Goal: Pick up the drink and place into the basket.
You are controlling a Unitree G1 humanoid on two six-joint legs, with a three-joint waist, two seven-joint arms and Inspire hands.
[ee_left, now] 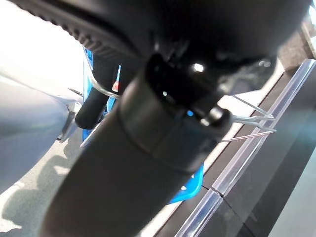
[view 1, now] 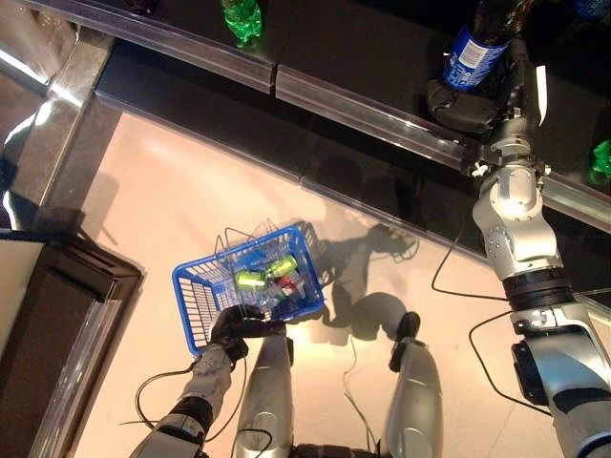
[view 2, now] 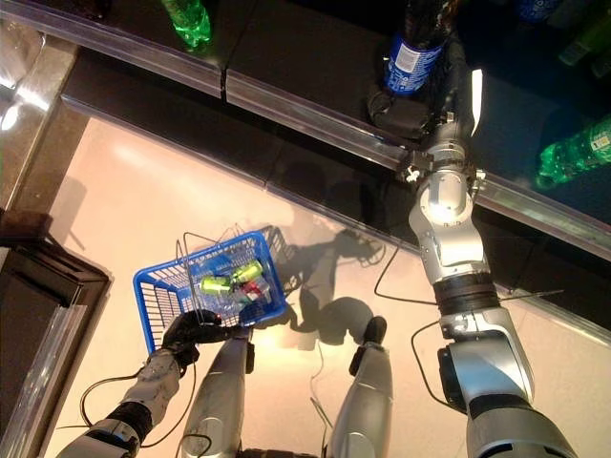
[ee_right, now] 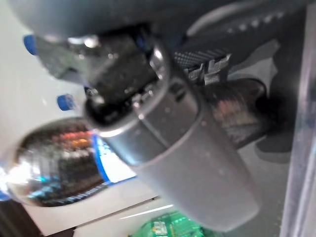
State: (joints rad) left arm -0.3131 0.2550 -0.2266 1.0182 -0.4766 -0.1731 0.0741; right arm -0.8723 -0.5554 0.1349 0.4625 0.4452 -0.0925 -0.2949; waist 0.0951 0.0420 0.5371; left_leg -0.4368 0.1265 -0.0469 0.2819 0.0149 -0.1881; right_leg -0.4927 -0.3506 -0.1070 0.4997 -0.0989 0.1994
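A dark drink bottle with a blue label [view 1: 474, 48] [ee_right: 59, 163] stands on the black shelf [view 1: 363, 57] at the upper right. My right hand [view 1: 466, 107] is at its base, fingers and thumb [ee_right: 187, 148] spread open around it. Down on the floor sits a blue wire basket [view 1: 202, 286] [ee_left: 190, 190] holding green cans [view 1: 253, 278] and other drinks. My left hand [view 1: 237, 326] is shut on the basket's wire handle at its near rim.
A green bottle [view 1: 243, 19] stands on the shelf at the upper left, another green bottle [view 2: 573, 153] at the far right. The shelf's metal front rail [view 1: 363, 110] runs diagonally across. A dark cabinet [view 1: 48, 324] stands at the left.
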